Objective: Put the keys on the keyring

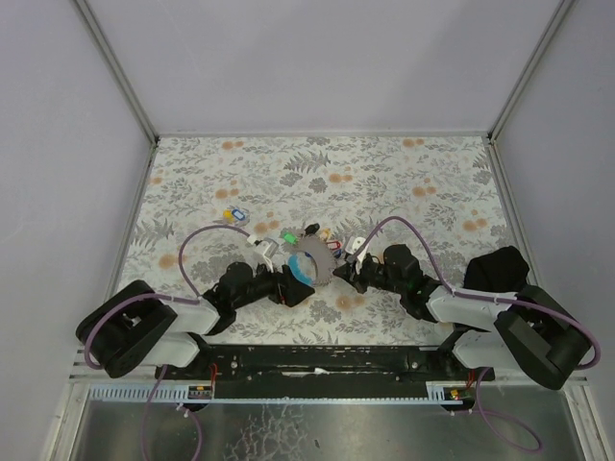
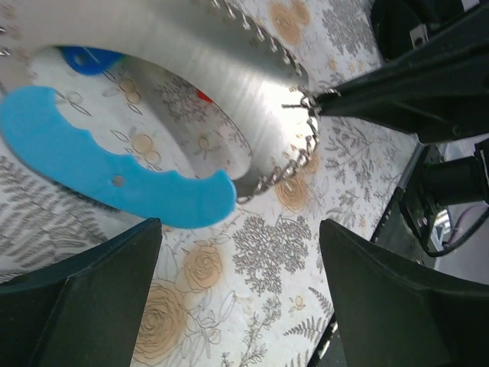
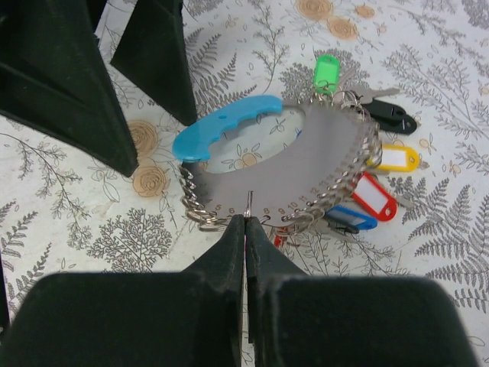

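Note:
The keyring (image 1: 312, 261) is a grey disc (image 3: 306, 160) edged with small silver rings, with a light-blue curved strap (image 3: 221, 126). It is held up above the flowered cloth between both grippers. Keys with green (image 3: 326, 74), yellow (image 3: 393, 158), red (image 3: 374, 196) and blue (image 3: 351, 218) caps hang at its far side. My right gripper (image 3: 246, 222) is shut on a thin wire ring at the disc's near edge. My left gripper (image 2: 241, 306) is open and empty just beside the strap (image 2: 114, 183). A blue and yellow key (image 1: 233, 215) lies apart to the left.
Purple cables (image 1: 202, 235) arch over both arms. A black tag (image 3: 390, 115) lies by the keyring. Grey walls enclose the flowered table (image 1: 384, 173) on three sides. A black rail (image 1: 317, 360) runs along the near edge.

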